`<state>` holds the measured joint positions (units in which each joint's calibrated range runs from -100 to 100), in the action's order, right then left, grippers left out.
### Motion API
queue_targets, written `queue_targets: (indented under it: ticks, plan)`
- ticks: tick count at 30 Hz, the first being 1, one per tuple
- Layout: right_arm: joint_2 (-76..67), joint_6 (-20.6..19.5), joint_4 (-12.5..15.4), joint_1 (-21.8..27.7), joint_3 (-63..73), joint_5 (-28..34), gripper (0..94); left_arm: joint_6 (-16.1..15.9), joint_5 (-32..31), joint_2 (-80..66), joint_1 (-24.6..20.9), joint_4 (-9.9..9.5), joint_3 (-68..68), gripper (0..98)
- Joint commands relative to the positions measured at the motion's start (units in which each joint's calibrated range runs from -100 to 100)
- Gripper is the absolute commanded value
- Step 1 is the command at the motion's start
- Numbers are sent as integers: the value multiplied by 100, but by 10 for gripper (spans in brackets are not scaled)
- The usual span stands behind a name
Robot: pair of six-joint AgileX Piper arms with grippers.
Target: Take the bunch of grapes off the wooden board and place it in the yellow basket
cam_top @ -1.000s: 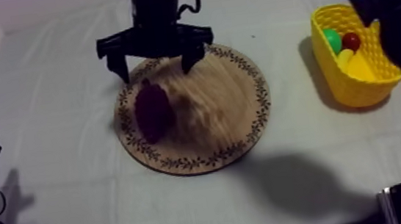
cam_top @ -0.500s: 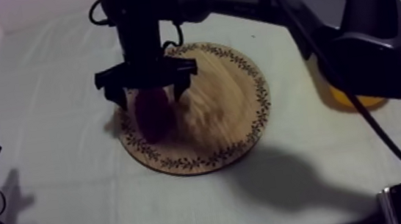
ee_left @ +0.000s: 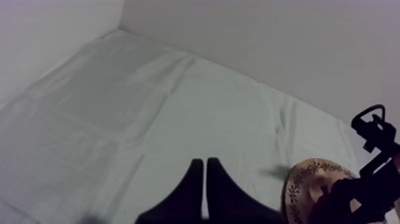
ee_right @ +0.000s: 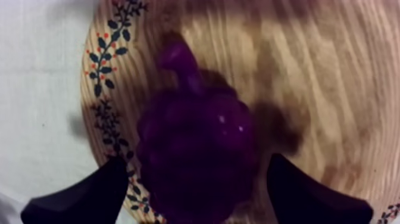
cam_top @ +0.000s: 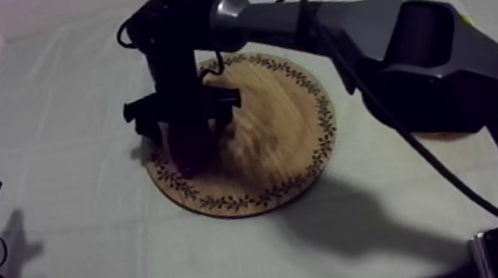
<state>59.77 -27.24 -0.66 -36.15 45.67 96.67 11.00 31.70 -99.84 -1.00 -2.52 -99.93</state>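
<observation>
Right wrist view: looks straight down on the bunch of grapes [ee_right: 196,155], lying on the wooden board [ee_right: 321,77] close to its patterned rim, stem end pointing away from the right claw [ee_right: 199,193]. Spread wide, that claw — one black finger at each side of the bunch, just beside it, nothing gripped yet.

Judging by the glossy purple skin: probably hard moulded plastic, light and stiff, a little slippery, and lumpy enough to roll or twist under a lopsided squeeze. Best taken across the fat middle of the body, not by the thin stem. Calls for fingers low on both sides before closing.

Top view: same claw hanging over the bunch at the left part of the board, arm reaching in from the upper right. Around the grapes only bare wood, the rim and the grey-white cloth of the table [cam_top: 55,102] — a possible snag for the outer finger, so close to the board's edge.

Left wrist view: left claw [ee_left: 205,179] pressed together into a narrow wedge, holding nothing, raised high over the table and well apart from the board. No obstacle there.
</observation>
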Motion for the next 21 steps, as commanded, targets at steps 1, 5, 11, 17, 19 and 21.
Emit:
queue_targets:
  ticks: [1,5,11,17,19,21]
  plan:
    - [92,8,-5,-5,80,-27,611,1,-1,2,2,1,4,0]
    - [249,36,-4,5,209,-112,507,1,-1,2,2,1,4,0]
    - [396,70,18,49,281,-153,364,1,-1,2,2,1,4,0]
    - [251,85,19,73,163,-160,309,1,-1,2,2,1,4,0]
    - [109,101,18,71,117,-138,306,1,-1,2,2,1,4,0]
    - [-81,120,27,70,66,-111,305,1,-1,2,2,1,4,0]
